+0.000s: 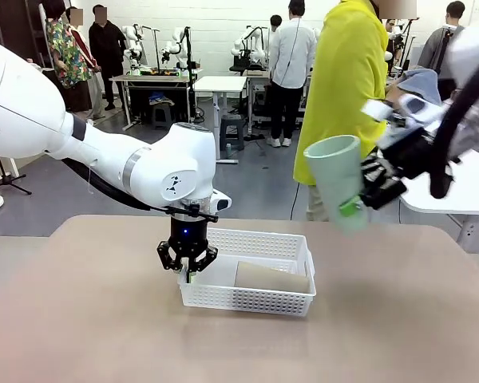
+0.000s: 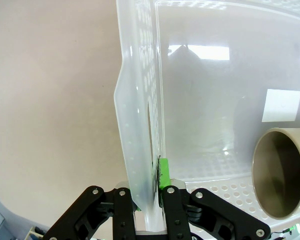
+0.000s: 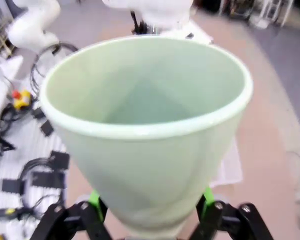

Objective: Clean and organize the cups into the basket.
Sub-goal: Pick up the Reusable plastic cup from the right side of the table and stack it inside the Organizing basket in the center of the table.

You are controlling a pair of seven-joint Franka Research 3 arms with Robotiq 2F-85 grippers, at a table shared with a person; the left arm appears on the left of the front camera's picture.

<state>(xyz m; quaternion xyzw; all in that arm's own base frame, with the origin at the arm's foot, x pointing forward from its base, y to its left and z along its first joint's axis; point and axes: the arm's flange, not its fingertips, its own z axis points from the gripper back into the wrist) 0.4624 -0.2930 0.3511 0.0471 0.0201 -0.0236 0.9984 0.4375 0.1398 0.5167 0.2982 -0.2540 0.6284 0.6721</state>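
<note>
The left arm (image 1: 104, 155) reaches in from the left with its wrist bent straight down. The left gripper (image 1: 188, 270) stands vertical, its 2 fingers pinched tight on the basket (image 1: 247, 300) wall. The right gripper (image 1: 354, 203) is raised at the right, tilted about halfway between vertical and level, with its jaws spread wide around the mint cup (image 1: 335, 171).

No word, number or brand name can be read in any view. The left arm (image 1: 104, 152) carries a small dark emblem (image 1: 173, 185) on its white joint housing, but it is too small to make out any letters.
</note>
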